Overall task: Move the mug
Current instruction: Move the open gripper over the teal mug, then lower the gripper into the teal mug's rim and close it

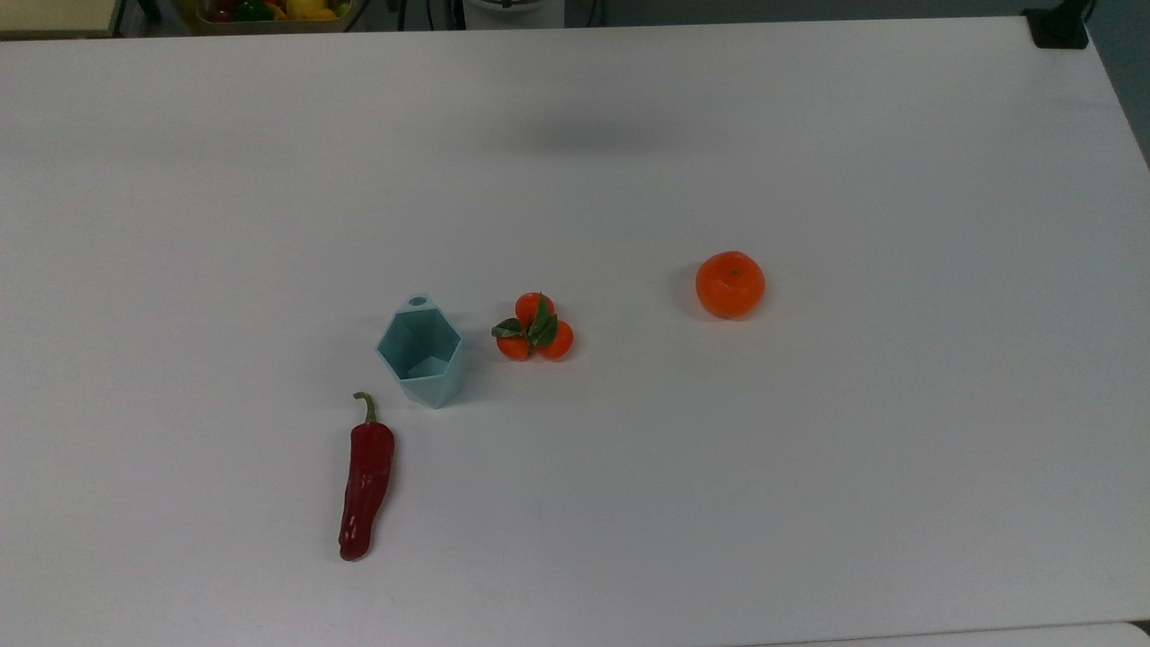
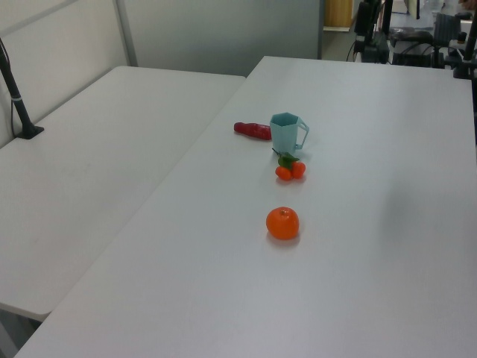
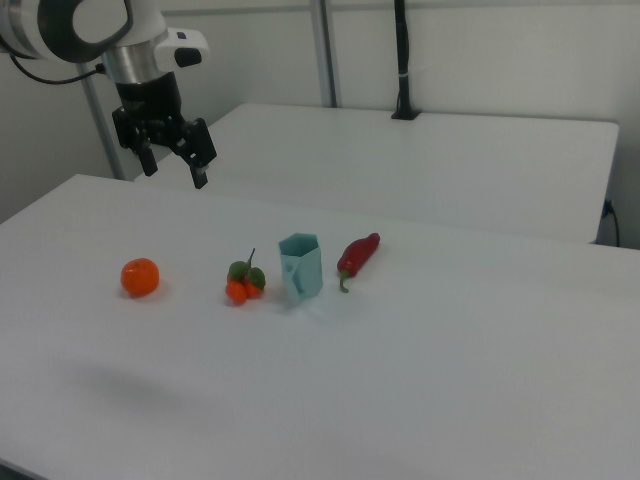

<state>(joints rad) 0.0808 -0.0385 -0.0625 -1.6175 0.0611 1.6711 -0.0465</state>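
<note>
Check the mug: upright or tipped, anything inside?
Upright and empty. The mug stands on its base on the table, rim up; the top view looks straight into it and shows only the bare bottom.
</note>
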